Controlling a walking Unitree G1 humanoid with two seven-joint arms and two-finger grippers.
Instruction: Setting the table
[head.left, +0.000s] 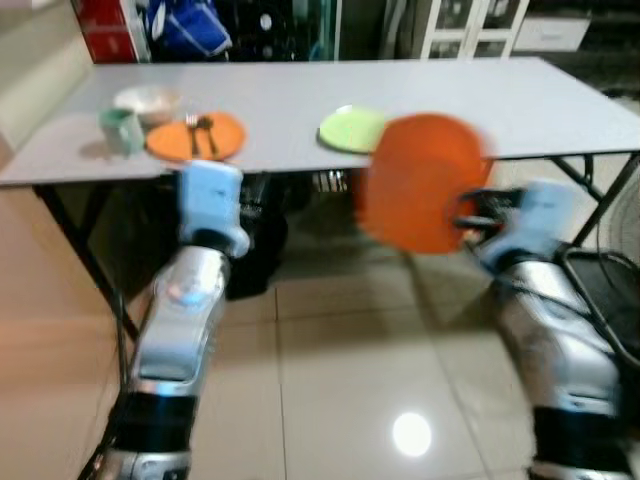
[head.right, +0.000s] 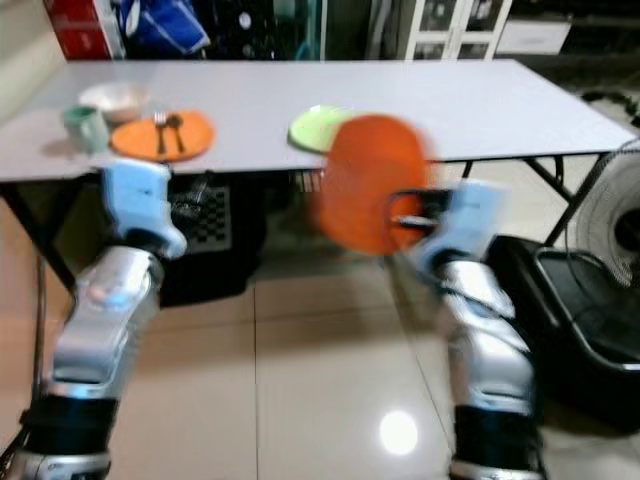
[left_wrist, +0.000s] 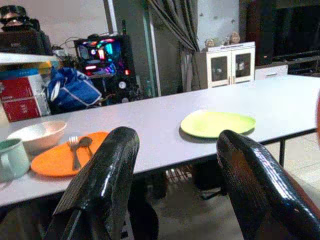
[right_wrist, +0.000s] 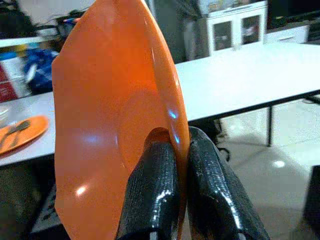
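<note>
Glossy beige floor tiles (head.left: 330, 380) lay under the long grey folding table (head.left: 480, 105), which serves as the landmark for everything else. On the table's left end one place looked already laid: an orange plate with a fork and spoon (head.left: 197, 136) across it, a white bowl (head.left: 146, 100) just behind that plate, and a pale green mug (head.left: 121, 131) beside it at the table's near edge. Near the middle of the table's front edge sat a light green plate (head.left: 352, 129), with bare tabletop to its right.

In front of the table, short of its front edge and just right of the green plate, the right gripper (right_wrist: 182, 172) held a second orange plate (head.left: 425, 182). Its two black fingers were clenched on the rim, one on each face, so the plate stood on edge rather than flat. Judging from the task, that hold suited carrying; the plate would need tipping level before it could rest on the bare stretch of table.

The left gripper (left_wrist: 175, 165) hung before the table's left part, higher than the tabletop, its fingers spread apart and carrying nothing, probably kept free for steadying or for a later item.
</note>
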